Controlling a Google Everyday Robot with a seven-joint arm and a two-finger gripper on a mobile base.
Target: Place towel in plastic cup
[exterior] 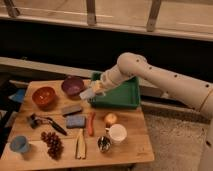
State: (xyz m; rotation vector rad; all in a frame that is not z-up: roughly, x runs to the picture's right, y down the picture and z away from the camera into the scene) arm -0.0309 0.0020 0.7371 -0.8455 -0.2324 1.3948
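Note:
My gripper (95, 90) hangs over the table at the left edge of the green tray (124, 96). It is shut on a small pale towel (86, 94) that sticks out to its left, lifted off the surface. A blue plastic cup (20, 144) stands upright at the front left corner of the wooden table (135, 150), far from the gripper. A white cup (118, 133) stands upright near the front middle, below and right of the gripper.
A purple bowl (73, 85) sits just left of the gripper, with a red bowl (44, 96) further left. A grey block (72, 109), blue sponge (76, 121), carrot (90, 123), apple (110, 118), black tool (45, 122), grapes (52, 143) and banana (80, 146) fill the table's middle and front.

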